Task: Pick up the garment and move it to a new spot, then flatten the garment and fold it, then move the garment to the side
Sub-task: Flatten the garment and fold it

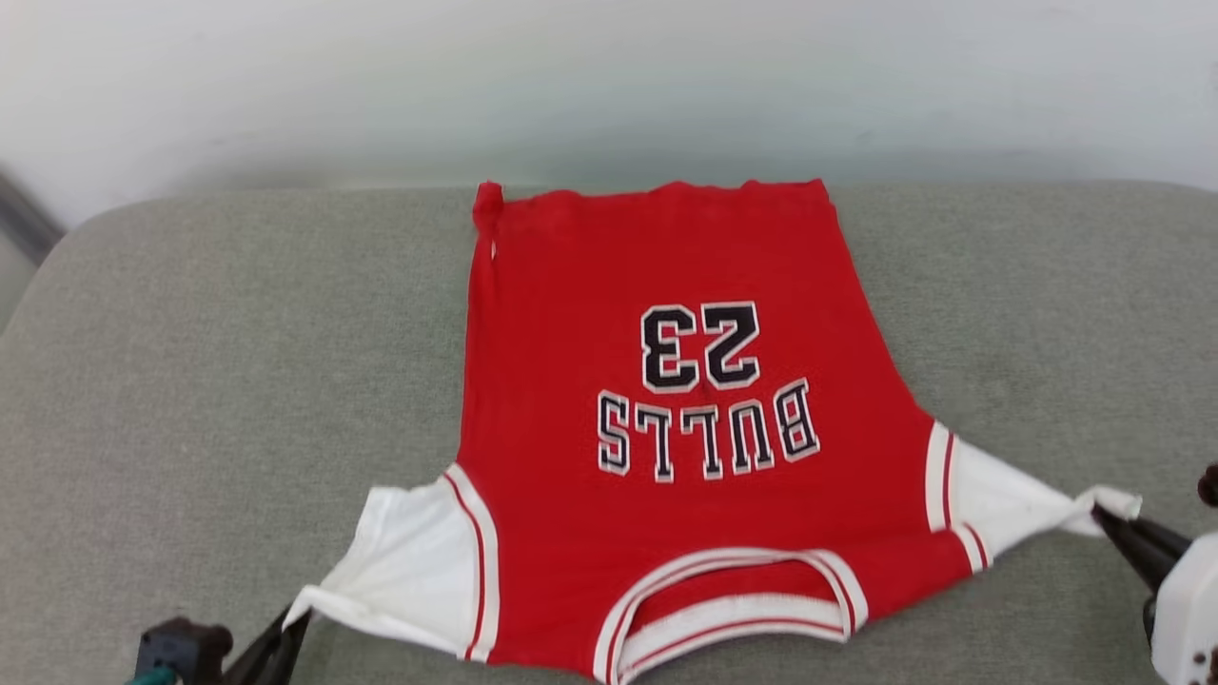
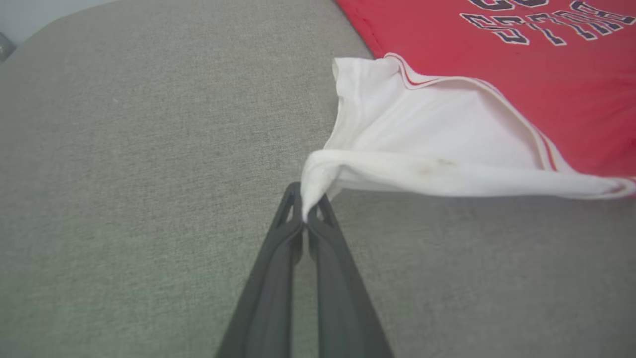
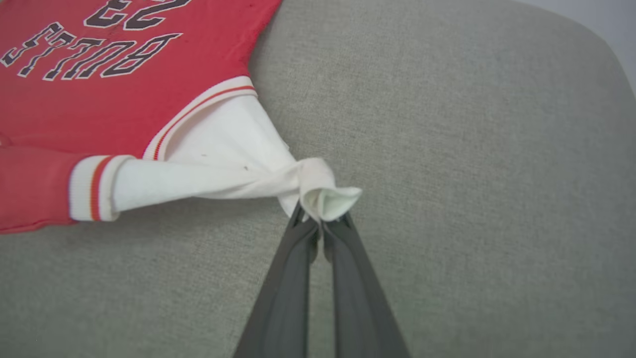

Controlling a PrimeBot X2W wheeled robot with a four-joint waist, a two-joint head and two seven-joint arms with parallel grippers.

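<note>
Two grippers are holding the red Bulls jersey by its sleeves. The left gripper is pinching the tip of the left white sleeve, and the right gripper is pinching a bunched fold at the end of the right white sleeve. Both have their fingers closed tight on cloth.

The jersey is lying print-up on the grey cushion, with its collar nearest the robot and its hem toward the wall. The sleeves are being drawn out sideways into points.

The likeliest trouble is sitting in those small bites. Each is catching only an edge of thin fabric, so a harder outward pull is risking the cloth slipping free, probably on the left first, where less seems held. Uneven tension is another risk, since it would be skewing the body and dragging it off centre.

The far left hem corner is curling up in a small roll. Flattening by the sleeves alone is probably not reaching it, and a fold made over it would be trapping the lump.
</note>
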